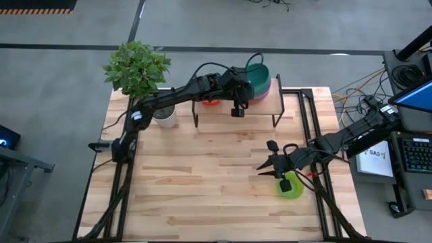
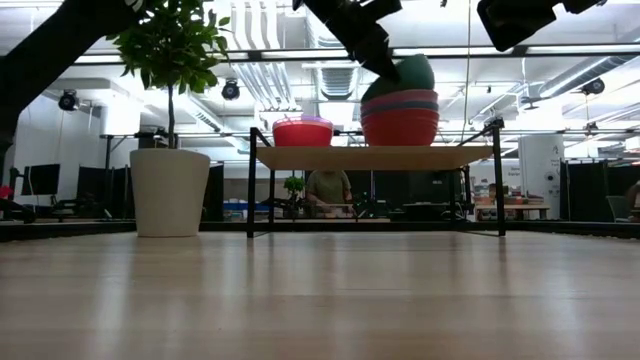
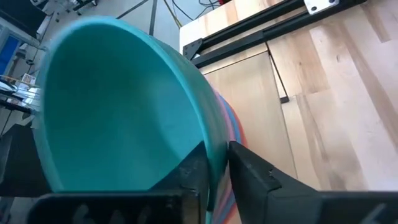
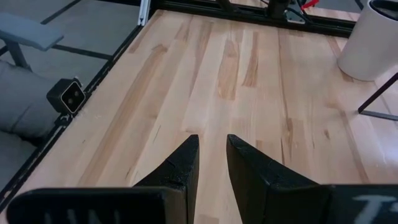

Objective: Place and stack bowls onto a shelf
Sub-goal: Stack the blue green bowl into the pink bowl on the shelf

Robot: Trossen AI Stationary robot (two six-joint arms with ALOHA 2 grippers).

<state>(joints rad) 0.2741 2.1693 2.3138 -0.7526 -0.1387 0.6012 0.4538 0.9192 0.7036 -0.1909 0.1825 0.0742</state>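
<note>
Spanning most of the high view, a slatted light-wood desk (image 1: 202, 182) framed by black rails, on grey floor. Toward its far edge stood the shelf (image 1: 237, 110), wooden top on thin black legs. Beside that, at the desk's far left corner, a white plant pot (image 1: 164, 116) with a leafy green plant (image 1: 136, 67).

Reaching over the shelf's right end, the left end effector (image 3: 214, 171) pinched the rim of the teal bowl (image 3: 118, 112), 1 finger inside and 1 outside, closed tight on the wall. Held tilted, that bowl sat atop a stack of bowls (image 2: 400, 118) on the shelf, red layers showing in the low view. Farther left on the shelf, a separate red bowl (image 2: 302, 132) with a paler rim above it.

Hovering near the desk's right front, the right end effector (image 4: 211, 163) kept its fingers a narrow gap apart, holding nothing. Just beside it, on the desk, lay the green bowl (image 1: 291, 187).

Beyond the desk, in the low view: ceiling pipes, strip lights, dark workstations, and a seated person (image 2: 328, 190) seen under the shelf. At the right in the high view, a side bench with cables, a keyboard (image 1: 417, 156) and a paper sheet.
</note>
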